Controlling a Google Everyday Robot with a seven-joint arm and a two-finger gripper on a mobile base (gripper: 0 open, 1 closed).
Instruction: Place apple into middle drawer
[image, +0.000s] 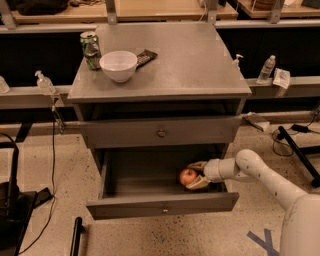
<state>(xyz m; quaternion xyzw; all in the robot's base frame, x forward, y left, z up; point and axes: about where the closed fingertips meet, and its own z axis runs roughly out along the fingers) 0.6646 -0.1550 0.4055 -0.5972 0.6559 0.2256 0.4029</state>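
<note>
One gripper (191, 175) holds apple (188, 177) in drawer (162, 204), below and right of bowl (118, 66).

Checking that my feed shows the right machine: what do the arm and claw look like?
The arm is made of smooth white tube sections with a rounded joint and a short cylindrical wrist. No cables show on it. The claw, inside the middle drawer at its right end as seen, is pale tan.

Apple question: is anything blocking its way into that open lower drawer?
Nothing visible is. The apple is already inside the open middle drawer, toward its right side, and the gripper is right at it, reaching in from the right.
</note>
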